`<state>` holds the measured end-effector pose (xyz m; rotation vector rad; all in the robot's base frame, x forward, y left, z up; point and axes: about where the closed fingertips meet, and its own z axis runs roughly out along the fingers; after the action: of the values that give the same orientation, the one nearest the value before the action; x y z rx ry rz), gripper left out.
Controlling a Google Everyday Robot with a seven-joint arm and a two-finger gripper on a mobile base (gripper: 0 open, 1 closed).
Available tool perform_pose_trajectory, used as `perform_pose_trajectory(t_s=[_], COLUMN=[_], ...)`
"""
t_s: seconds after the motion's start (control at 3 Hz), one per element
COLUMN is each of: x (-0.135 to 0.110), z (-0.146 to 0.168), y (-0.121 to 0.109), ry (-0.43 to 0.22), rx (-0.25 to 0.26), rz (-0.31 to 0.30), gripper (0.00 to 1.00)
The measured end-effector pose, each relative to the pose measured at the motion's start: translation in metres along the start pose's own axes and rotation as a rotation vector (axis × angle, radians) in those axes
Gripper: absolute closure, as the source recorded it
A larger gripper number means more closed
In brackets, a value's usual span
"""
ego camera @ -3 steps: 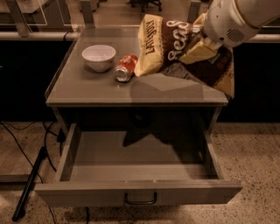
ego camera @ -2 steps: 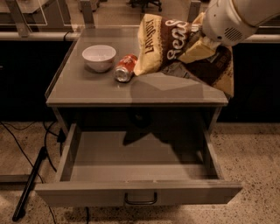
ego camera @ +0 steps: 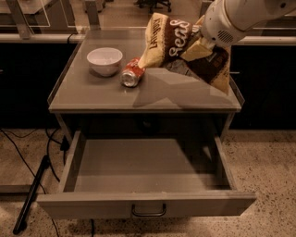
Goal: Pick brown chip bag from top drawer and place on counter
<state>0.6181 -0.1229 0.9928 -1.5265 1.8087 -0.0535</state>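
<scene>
We are at the placing step: in the upper right of the frame the pincer (ego camera: 200, 40) pinches the chip bag (ego camera: 169, 39) just above the worktop (ego camera: 92, 95), with the drawer (ego camera: 92, 209) open and empty. Next, we judge, lower and release, clear of the can (ego camera: 131, 76).

gripper (ego camera: 200, 28) mostly hidden behind brown chip bag (ego camera: 170, 40) over counter (ego camera: 92, 95) | arm (ego camera: 240, 14) cut by top edge
</scene>
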Motion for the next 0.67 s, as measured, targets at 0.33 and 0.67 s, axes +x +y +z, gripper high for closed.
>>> perform_pose_trajectory(t_s=[0.33, 0.67], x=[0.009, 0.017], z=[0.024, 0.046], y=[-0.012, -0.02], ry=[-0.023, -0.054], rx=[0.004, -0.002], rz=[0.05, 0.103], gripper=[1.0, 1.0])
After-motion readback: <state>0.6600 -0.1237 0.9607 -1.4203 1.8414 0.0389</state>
